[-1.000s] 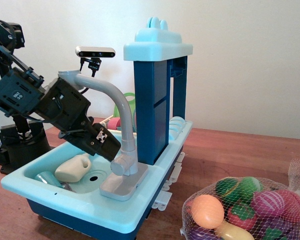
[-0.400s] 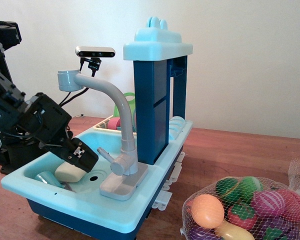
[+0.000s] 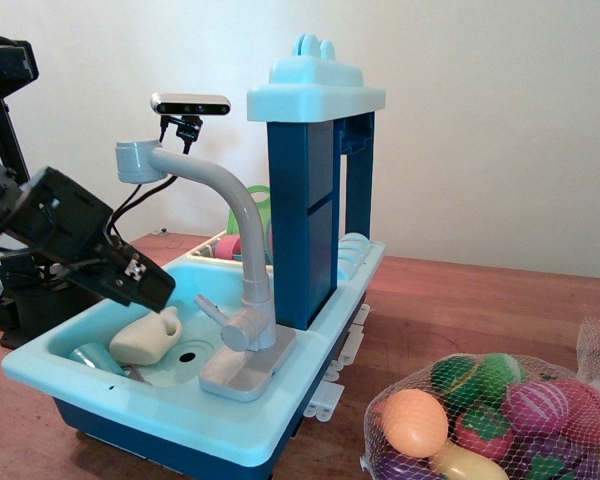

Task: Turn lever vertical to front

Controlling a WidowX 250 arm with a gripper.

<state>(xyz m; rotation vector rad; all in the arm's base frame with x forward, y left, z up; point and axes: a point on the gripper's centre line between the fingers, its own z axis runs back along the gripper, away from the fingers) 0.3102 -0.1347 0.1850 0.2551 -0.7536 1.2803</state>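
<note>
Nearest you, the gripper (image 3: pixel 148 282) hangs over the sink basin (image 3: pixel 100 335), apart from everything; whether its jaws are open you cannot tell. To its right and slightly lower, the lever (image 3: pixel 211 307) projects from the valve body (image 3: pixel 242 330), long axis slanting up-left toward the gripper.

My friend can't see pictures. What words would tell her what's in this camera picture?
A black robot gripper hovers over a light-blue toy sink, left of the grey tap's stubby lever and not touching it. A cream toy bottle lies in the basin, and a net bag of toy fruit sits on the wooden table.
</note>
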